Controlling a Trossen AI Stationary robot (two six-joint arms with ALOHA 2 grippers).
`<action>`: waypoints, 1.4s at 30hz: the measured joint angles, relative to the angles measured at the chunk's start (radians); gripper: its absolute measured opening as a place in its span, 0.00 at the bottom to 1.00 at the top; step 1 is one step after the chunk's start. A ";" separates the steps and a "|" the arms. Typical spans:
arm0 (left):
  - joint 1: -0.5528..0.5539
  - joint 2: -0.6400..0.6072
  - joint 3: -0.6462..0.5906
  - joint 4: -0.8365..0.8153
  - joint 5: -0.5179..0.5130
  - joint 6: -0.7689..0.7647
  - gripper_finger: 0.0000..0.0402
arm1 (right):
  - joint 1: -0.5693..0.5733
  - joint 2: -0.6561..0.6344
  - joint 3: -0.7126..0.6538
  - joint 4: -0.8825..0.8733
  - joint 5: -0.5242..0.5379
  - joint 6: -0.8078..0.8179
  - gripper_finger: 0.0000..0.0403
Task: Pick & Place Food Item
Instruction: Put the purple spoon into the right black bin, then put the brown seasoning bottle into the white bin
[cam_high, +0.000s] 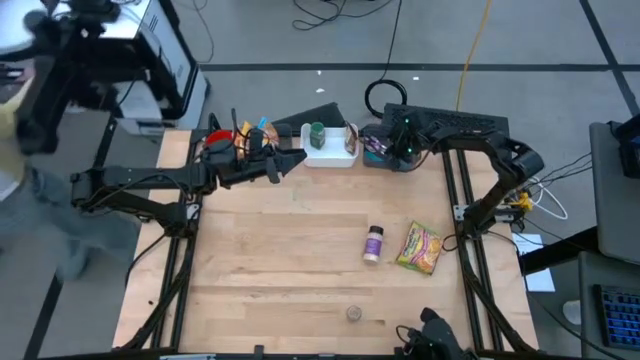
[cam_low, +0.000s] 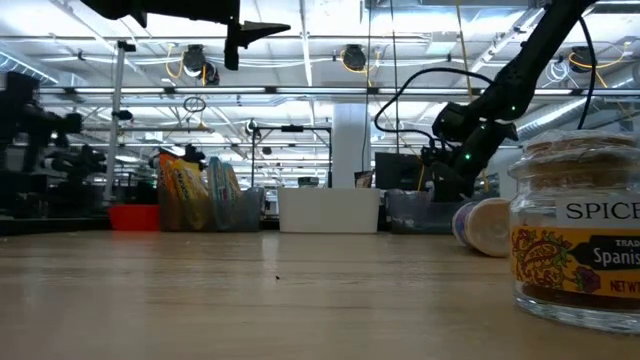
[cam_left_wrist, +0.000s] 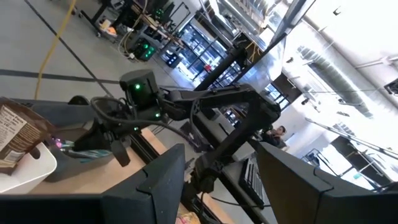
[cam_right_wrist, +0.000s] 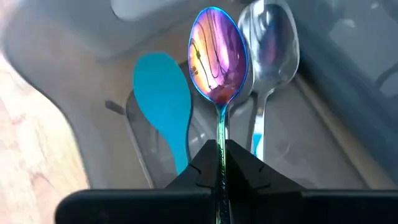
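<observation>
My right gripper (cam_high: 398, 150) reaches slanting down into the grey bin (cam_high: 378, 158) at the table's far right and is shut on an iridescent spoon (cam_right_wrist: 217, 59). A silver spoon (cam_right_wrist: 270, 37) and a blue spoon (cam_right_wrist: 165, 93) lie in that bin. My left gripper (cam_high: 298, 160) hangs open and level above the far middle of the table, holding nothing. On the wood lie a spice bottle (cam_high: 373, 243) on its side and a yellow snack packet (cam_high: 419, 247). A small spice jar (cam_high: 354, 314) stands upright near the front edge. My right gripper pinches the iridescent spoon's thin handle (cam_right_wrist: 220, 127) between its two fingers, a little below the bowl. The fingers lie along the handle, slanting down from the right side. The bowl points away from the gripper over the grey bin, beside the silver spoon; whether it rests there I cannot tell.
A white bin (cam_high: 330, 158) with a green-lidded jar (cam_high: 317, 134) and a brown packet (cam_high: 349, 138) stands at the far middle. A red bin (cam_high: 215, 148) and snack bags (cam_low: 185, 195) stand at the far left. The spice jar (cam_low: 580, 240) looms close in the low view.
</observation>
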 joint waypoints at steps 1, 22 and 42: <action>0.000 0.000 0.000 0.000 0.000 -0.001 0.52 | 0.000 0.006 0.000 -0.002 0.000 0.000 0.00; 0.000 0.000 0.000 -0.001 0.000 -0.020 0.52 | 0.000 0.018 0.000 0.020 0.002 -0.011 0.06; 0.035 -0.029 0.001 0.057 0.128 -0.026 0.52 | 0.000 -0.261 -0.001 0.106 0.004 0.101 0.30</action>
